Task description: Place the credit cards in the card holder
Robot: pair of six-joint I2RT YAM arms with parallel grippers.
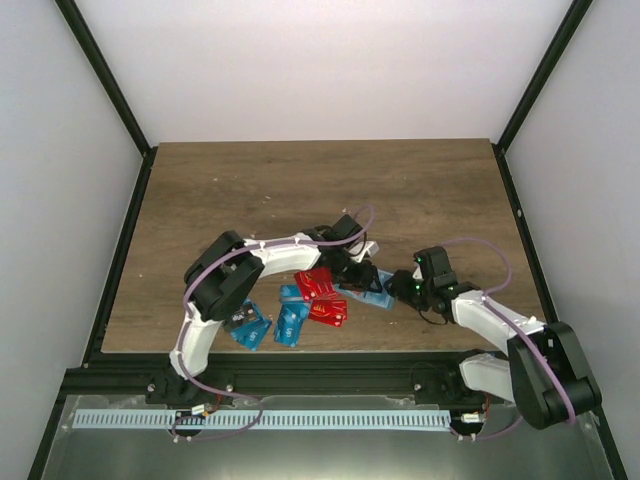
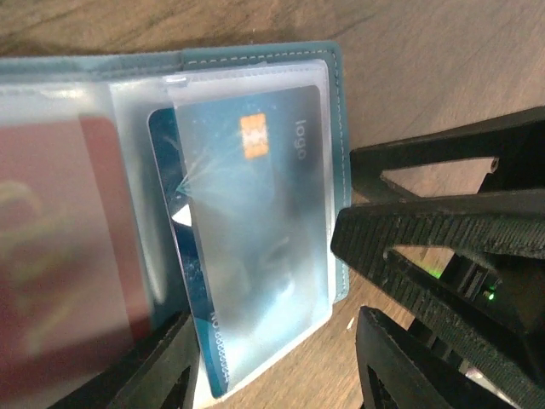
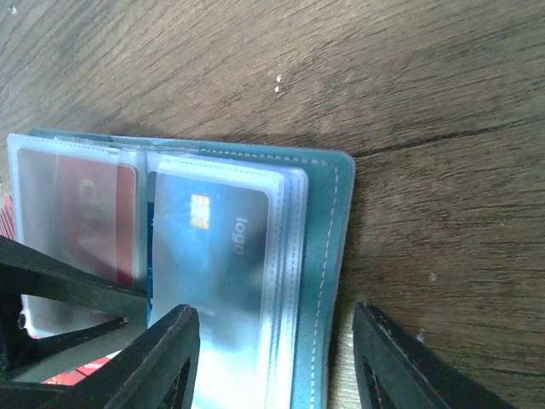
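The teal card holder lies open on the wood between both arms. Its clear sleeves show a blue card with an orange chip and a red card on the left page. A second blue card pokes out behind the first one. My left gripper is open, its fingers standing on either side of the blue card's sleeve. My right gripper is open too, one finger over the sleeves and the other past the holder's teal edge. Loose red cards and blue cards lie left of the holder.
Another blue card lies by the left arm's base link. The left arm arches over the loose cards. Black frame rails run along the table's sides and near edge. Bare wood stretches toward the back.
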